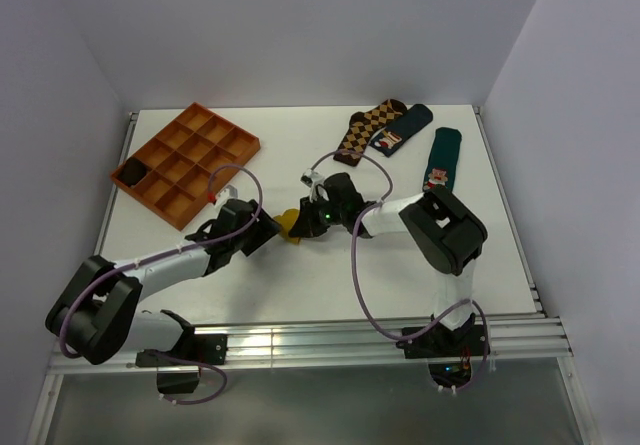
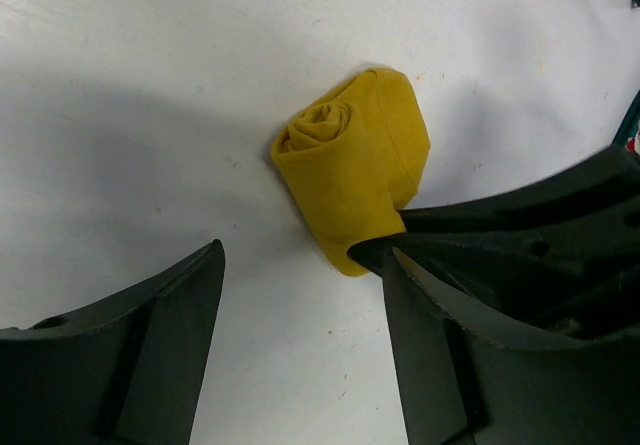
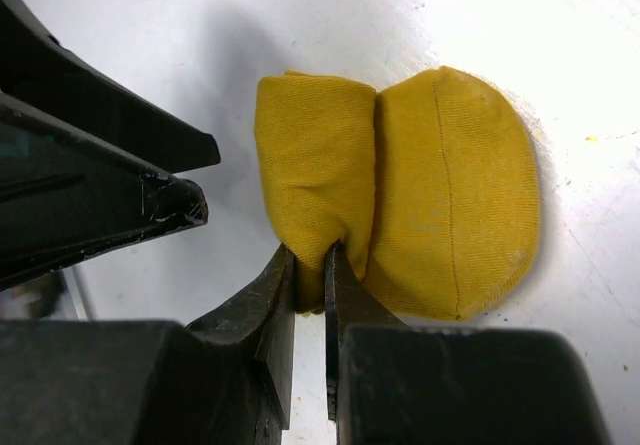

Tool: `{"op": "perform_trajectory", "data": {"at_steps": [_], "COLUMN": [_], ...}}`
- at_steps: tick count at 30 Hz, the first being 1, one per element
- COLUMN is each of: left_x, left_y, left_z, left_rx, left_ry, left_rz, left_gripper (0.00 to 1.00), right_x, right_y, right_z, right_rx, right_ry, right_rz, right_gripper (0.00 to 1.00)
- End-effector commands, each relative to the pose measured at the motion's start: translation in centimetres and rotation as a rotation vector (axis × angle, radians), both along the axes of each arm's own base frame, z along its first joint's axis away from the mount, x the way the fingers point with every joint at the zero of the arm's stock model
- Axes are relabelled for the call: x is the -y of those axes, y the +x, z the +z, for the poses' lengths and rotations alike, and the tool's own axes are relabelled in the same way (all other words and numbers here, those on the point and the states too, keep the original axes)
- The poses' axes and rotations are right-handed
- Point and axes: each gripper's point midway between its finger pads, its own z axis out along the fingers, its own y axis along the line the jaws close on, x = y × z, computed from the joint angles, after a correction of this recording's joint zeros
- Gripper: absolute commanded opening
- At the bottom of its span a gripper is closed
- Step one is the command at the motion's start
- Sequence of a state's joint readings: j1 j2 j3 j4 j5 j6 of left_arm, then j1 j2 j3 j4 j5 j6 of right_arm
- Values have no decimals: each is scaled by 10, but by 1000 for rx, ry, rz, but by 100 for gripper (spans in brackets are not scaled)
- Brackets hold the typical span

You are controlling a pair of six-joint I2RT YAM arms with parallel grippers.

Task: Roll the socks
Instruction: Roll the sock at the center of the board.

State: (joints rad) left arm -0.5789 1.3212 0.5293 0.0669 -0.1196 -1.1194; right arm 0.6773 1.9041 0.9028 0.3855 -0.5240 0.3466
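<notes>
Right gripper (image 3: 310,262): jaws nearly together, pinching a fold of the mustard sock (image 3: 400,195). Left gripper (image 2: 300,265): fingers spread, clear of the cloth. Sock lies only partly rolled near the middle of the table (image 1: 290,145). Judgement: rolling still under way; a flap remains.

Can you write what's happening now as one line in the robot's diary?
task: roll socks | mustard-yellow sock: partly rolled, on table | right jaws: shut, pinching its edge | left jaws: open, sock just ahead

Mustard-yellow socks (image 2: 350,165), plain. Brown-tan argyle sock (image 1: 368,128). Dark green sock (image 1: 441,158), red-white figure. Orange tray (image 1: 228,125). White table (image 1: 300,145).
</notes>
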Motion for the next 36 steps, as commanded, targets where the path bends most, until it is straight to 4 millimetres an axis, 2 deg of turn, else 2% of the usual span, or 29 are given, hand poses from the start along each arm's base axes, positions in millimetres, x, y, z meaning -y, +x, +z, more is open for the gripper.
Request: {"op": "perform_trajectory", "data": {"at_steps": [1, 5, 13, 26, 30, 36], "left_x": [9, 12, 9, 13, 11, 2], "left_y": [7, 8, 17, 22, 22, 21], "left_z": [13, 7, -4, -12, -14, -1], "left_rx": [63, 47, 31, 13, 18, 84], "left_ry": [-48, -41, -7, -48, -58, -118], "left_rz": [-29, -36, -5, 32, 52, 100], "left_gripper": [69, 66, 62, 58, 57, 58], "right_x": [32, 34, 42, 49, 50, 50], "right_y": [-56, -49, -47, -62, -62, -62], "right_z": [-58, -60, -66, -81, -82, -83], "right_rx": [-363, -417, -501, -586, -586, -590], "right_ry": [-128, -120, -142, -109, -114, -111], "right_rz": [44, 38, 16, -34, -35, -38], "right_gripper": [0, 0, 0, 0, 0, 0]}}
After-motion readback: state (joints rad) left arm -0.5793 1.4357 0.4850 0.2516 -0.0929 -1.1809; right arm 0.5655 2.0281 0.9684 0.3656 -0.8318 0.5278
